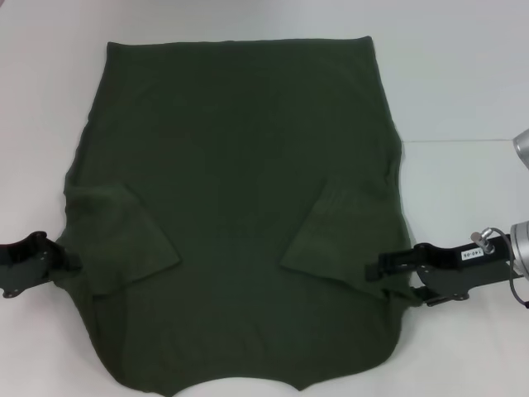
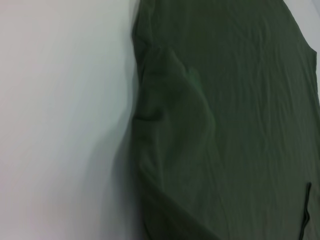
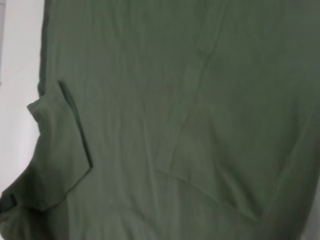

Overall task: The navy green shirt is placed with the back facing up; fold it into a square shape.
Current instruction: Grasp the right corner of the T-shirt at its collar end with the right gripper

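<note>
Both sleeves folded inward, navy green shirt (image 1: 240, 207), white table (image 1: 463, 91)

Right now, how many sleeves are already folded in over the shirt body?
2. The left sleeve lies folded inward by the left tool; the right sleeve lies folded inward by the right tool. Both rest on the navy green shirt.

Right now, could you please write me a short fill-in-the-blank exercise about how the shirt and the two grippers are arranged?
1. Both sleeves of the navy green shirt are folded ____ onto its body.
2. The left gripper is at the shirt's ____ edge.
3. The shirt lies on a ____ table.
4. The right gripper sits beside the folded ____ sleeve.

Missing words: inward; left; white; right
</note>
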